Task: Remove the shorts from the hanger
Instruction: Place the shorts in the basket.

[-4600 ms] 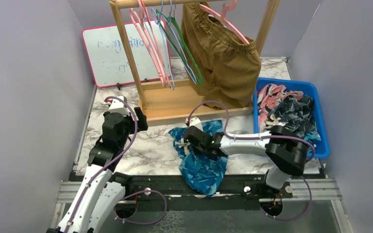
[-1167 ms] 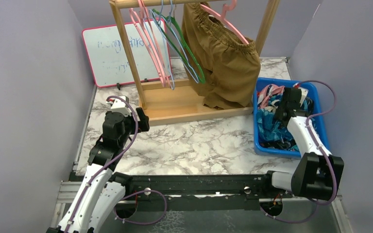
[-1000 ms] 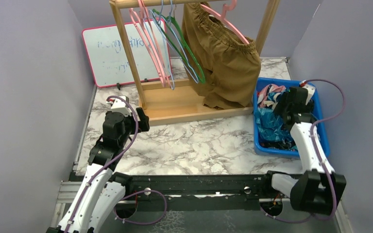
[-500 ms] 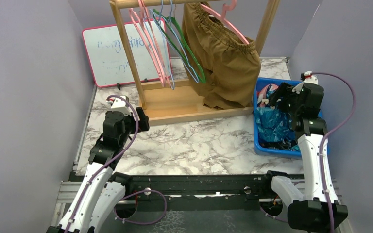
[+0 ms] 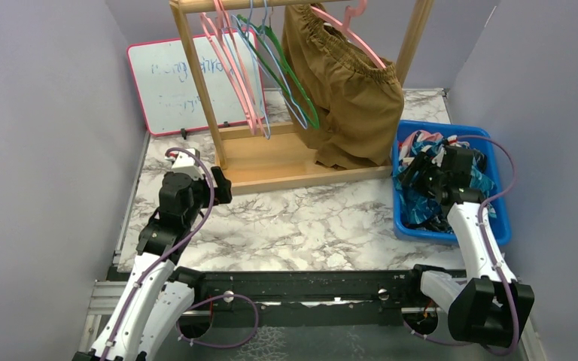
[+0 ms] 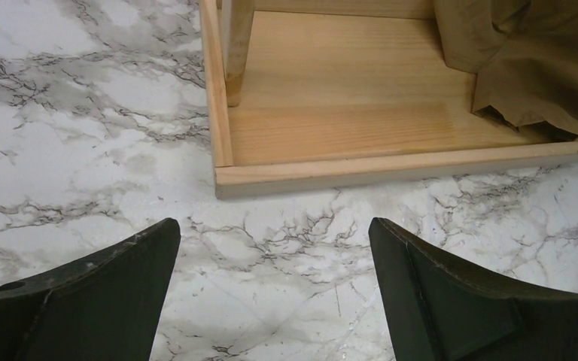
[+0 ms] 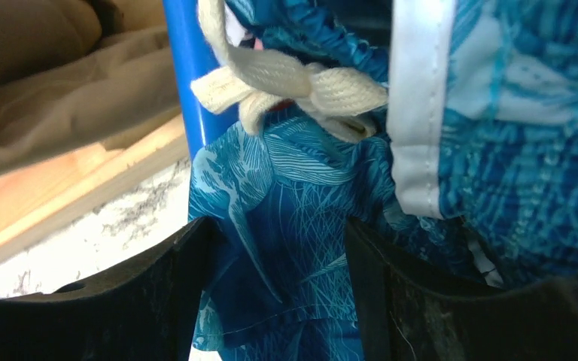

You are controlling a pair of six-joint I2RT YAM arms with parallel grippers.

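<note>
While brown shorts [image 5: 354,90] hang on pink hanger [image 5: 344,31], upper centre of top view, right tool [image 7: 277,241] sits in blue bin [image 5: 503,218] at right, jaws partly apart, teal patterned shorts [image 7: 301,180] filling gap; grip cannot tell. Left tool [image 6: 272,248] wide open, empty, above marble worktop [image 6: 60,150], lower left.

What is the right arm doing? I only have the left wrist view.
Observer: The right gripper is down in the blue bin, teal-blue patterned shorts between its fingers; grip unclear.
Operator: Is anything on a hanger?
Observer: Yes, the brown shorts hang on a pink hanger on the rack.
Operator: Other hangers?
Observer: Several bare hangers hang to its left on the same rack.
</note>
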